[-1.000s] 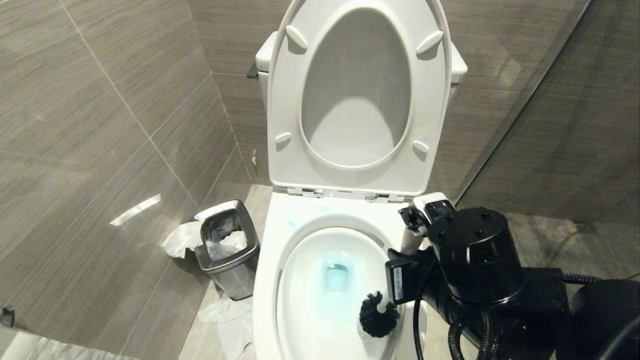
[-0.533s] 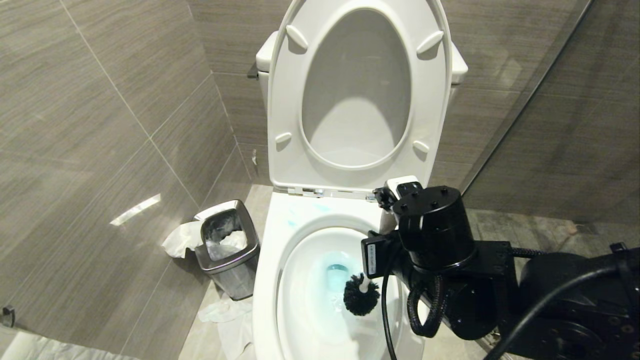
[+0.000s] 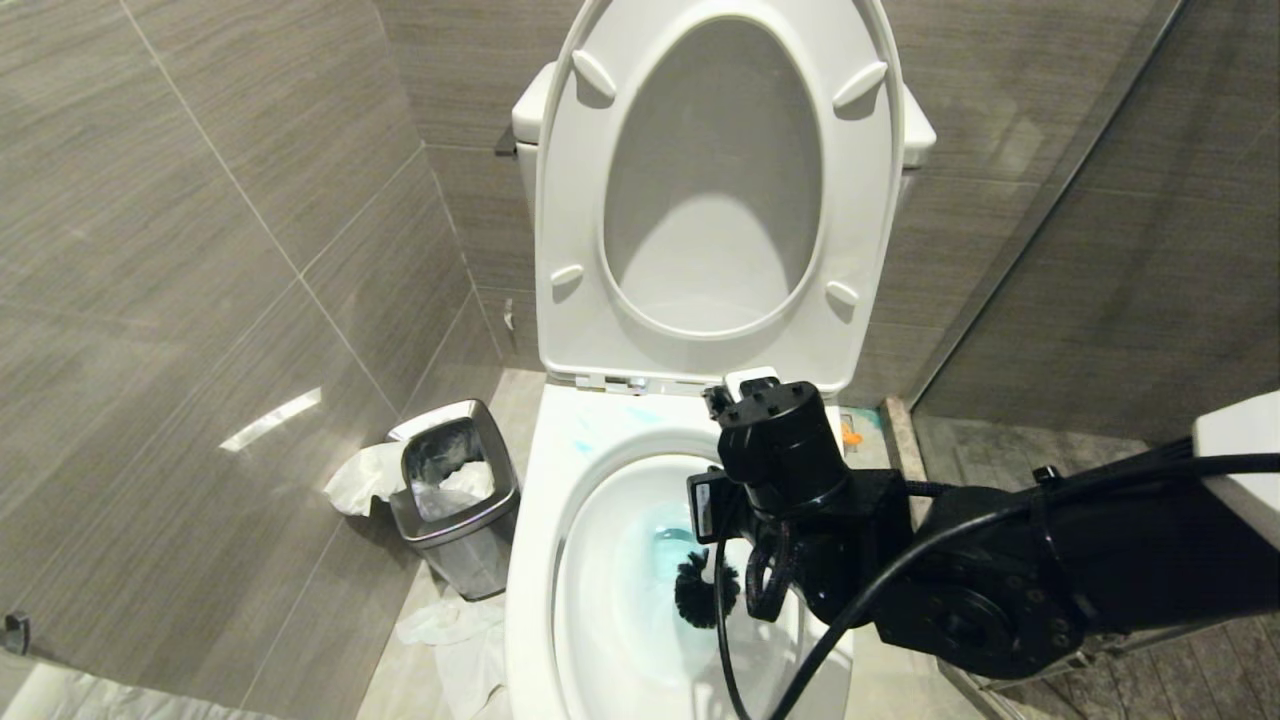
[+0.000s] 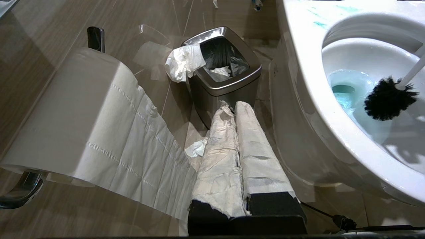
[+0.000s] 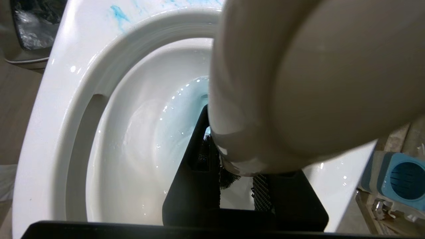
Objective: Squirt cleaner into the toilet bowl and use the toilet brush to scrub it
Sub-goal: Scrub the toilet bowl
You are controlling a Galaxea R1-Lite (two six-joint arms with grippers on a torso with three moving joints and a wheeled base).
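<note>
While the right gripper's (image 5: 237, 186) fingers clamp its smooth white handle, the toilet brush's (image 3: 697, 592) bushy black head (round) sits inside the glossy ceramic toilet bowl (image 3: 560, 520).

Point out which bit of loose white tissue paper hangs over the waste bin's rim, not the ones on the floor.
The crumpled tissue draped over the steel waste bin, at its rim on the side away from the toilet bowl. The other pieces lie flat on the floor by the bin's base.

The tiled floor (image 3: 450, 690) carries the toilet bowl (image 3: 545, 520), a steel bin (image 3: 455, 500) and crumpled paper (image 3: 450, 625).
</note>
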